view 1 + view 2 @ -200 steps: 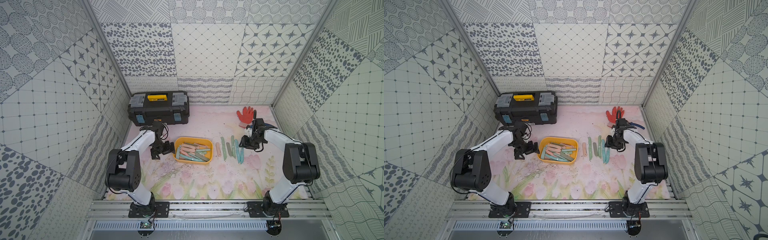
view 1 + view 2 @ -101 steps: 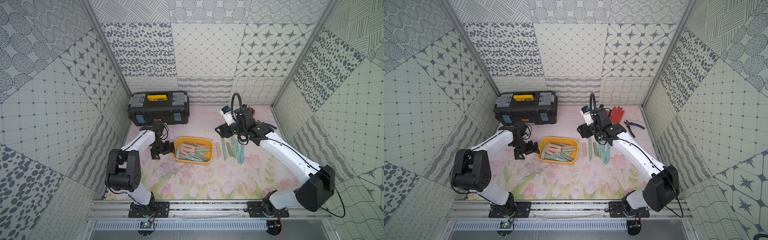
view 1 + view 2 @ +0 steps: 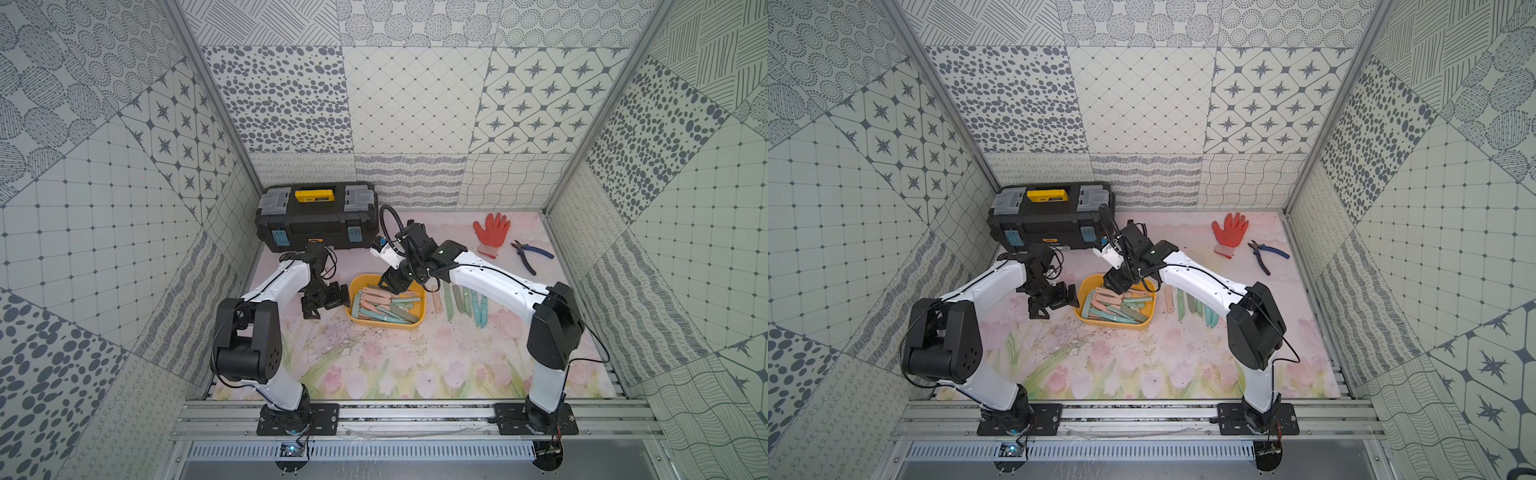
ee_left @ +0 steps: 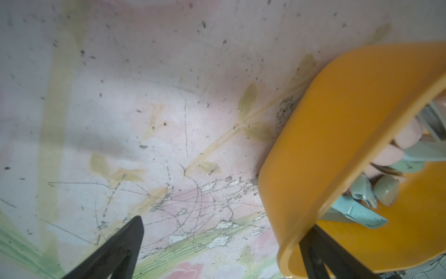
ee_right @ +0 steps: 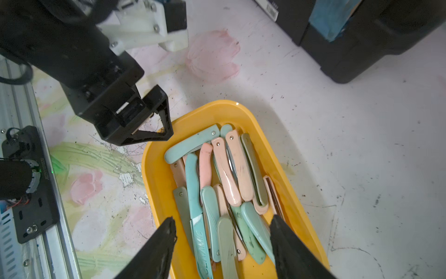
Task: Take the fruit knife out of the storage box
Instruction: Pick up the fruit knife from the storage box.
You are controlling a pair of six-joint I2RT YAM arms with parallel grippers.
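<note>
The right hand [image 5: 223, 218], open and empty, has swung from the row of six loose knives [image 3: 461, 299] on the desk [image 3: 395, 365] to above the one storage box [image 3: 386, 325]. The left hand [image 3: 327, 301] stays wide open beside it. Over a dozen fruit knives [image 5: 231, 174] lie inside the box.

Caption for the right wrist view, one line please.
Open right gripper poised above folding fruit knives piled in the yellow storage box; left gripper beside the box's corner.
</note>
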